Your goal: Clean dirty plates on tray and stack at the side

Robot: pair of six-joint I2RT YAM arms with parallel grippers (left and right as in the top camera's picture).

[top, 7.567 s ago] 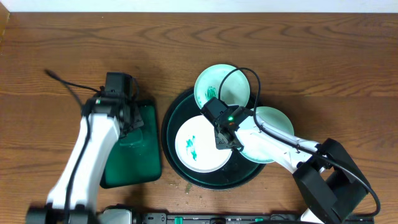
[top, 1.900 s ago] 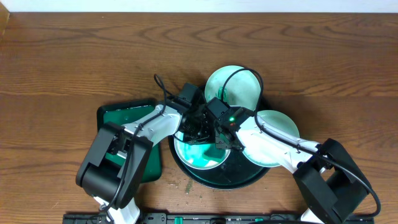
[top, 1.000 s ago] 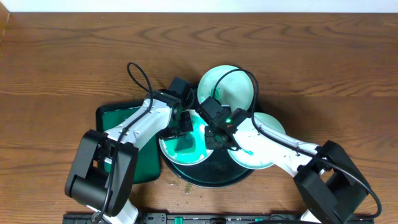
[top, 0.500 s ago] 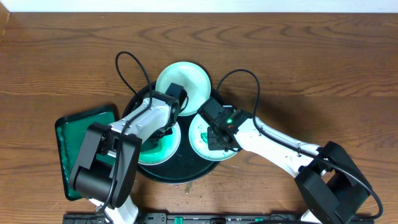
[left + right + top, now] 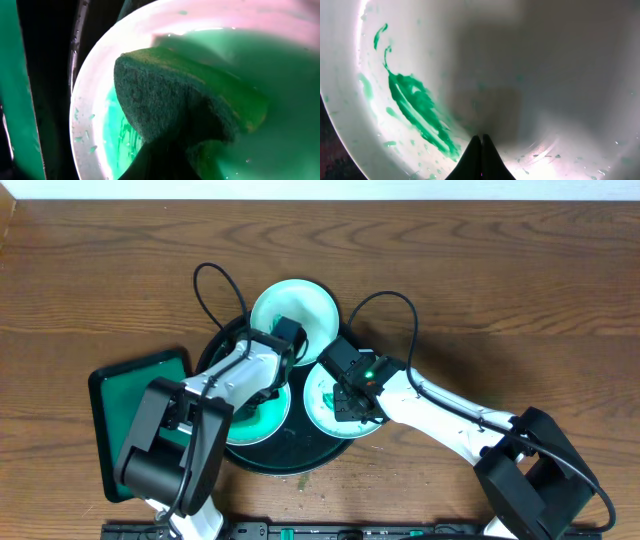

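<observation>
the overhead camera looks straight down on the tabletop, far enough to show the whole tray. each wrist camera faces down, very close: left over a sponge on the left-hand plate, right over the right-hand plate. overhead shares both plates.

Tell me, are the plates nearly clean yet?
Not nearly. Done: nothing; all three plates sit on the tray, none stacked beside it. In hand: a green sponge is pressed on the left plate. To do: the right plate under the shut right end effector shows a green smear, plus the far plate and the stacking.
</observation>
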